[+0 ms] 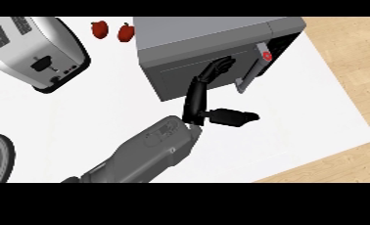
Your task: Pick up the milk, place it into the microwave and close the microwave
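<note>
Sitting at the far left of the white counter (303, 111), a shiny silver toaster with a black base (43, 55) is filling the corner. Just to its right, two small red fruits (100, 28) are lying side by side near the back.

Coming in from the lower edge, the grey forearm (145, 153) is bringing the left hand (196, 99) up to the big grey box-shaped microwave (209, 35). The black fingers (217, 68) are lying straight, their tips touching the dark door panel (177, 79). The thumb (235, 117) is sticking out to the right, and the hand is clamping on nothing.

Right of the fingertips, the pale bar handle (249, 75) is running down the door's edge, with a small red button (266, 55) beside it.

The milk is showing nowhere on the counter, so I am judging it to be inside the microwave, behind the door. The step in hand is the closing push. The door is looking shut or very nearly so, though from this steep angle I cannot tell whether the seam is fully closed. The next move is calling for a short, straight press with flat fingers until the door is seating, then for drawing the hand clear.
</note>
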{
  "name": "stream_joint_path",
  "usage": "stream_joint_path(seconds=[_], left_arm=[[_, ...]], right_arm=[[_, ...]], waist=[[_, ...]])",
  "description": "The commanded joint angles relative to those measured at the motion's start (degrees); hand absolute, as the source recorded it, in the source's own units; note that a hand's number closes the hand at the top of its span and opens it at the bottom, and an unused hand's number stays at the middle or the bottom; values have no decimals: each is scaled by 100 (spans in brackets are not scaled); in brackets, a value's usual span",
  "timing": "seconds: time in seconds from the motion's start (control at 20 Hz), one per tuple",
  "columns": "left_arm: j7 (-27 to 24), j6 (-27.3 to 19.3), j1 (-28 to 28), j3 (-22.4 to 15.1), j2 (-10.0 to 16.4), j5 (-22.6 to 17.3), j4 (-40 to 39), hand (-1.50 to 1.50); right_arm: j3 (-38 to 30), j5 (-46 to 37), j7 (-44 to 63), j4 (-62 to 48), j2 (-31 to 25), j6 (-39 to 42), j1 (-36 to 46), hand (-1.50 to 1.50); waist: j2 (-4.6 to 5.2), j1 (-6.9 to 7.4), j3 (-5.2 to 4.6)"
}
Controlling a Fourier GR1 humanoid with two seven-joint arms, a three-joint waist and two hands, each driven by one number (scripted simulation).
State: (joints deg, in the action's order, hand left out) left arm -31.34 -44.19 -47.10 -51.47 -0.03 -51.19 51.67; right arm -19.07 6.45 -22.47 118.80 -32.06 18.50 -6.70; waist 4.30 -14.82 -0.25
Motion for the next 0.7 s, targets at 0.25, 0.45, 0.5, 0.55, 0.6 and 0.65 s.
stream_joint_path(seconds=[0.25,0.45,0.5,0.55,0.6,0.65], left_arm=[[-228,-24,-422,295,3,-441,-491,-150],[-345,-49,-504,268,3,-564,-512,-150],[-416,11,-349,203,3,-515,-399,-150],[-452,-19,-384,179,3,-545,-435,-150],[-426,34,-469,173,3,-566,-502,-150],[-458,36,-508,210,3,-631,-494,-150]], right_arm=[[-74,0,105,-221,-188,-34,413,150],[-19,-41,152,-311,-255,-15,542,150],[470,1138,146,-609,673,108,418,150],[441,1203,213,-706,589,171,464,-150],[499,1285,259,-744,581,234,496,-150],[517,1363,356,-798,546,283,507,-150]], waist=[[91,-30,-1],[89,-37,3],[152,125,85],[149,106,60],[166,107,51],[135,106,32]])
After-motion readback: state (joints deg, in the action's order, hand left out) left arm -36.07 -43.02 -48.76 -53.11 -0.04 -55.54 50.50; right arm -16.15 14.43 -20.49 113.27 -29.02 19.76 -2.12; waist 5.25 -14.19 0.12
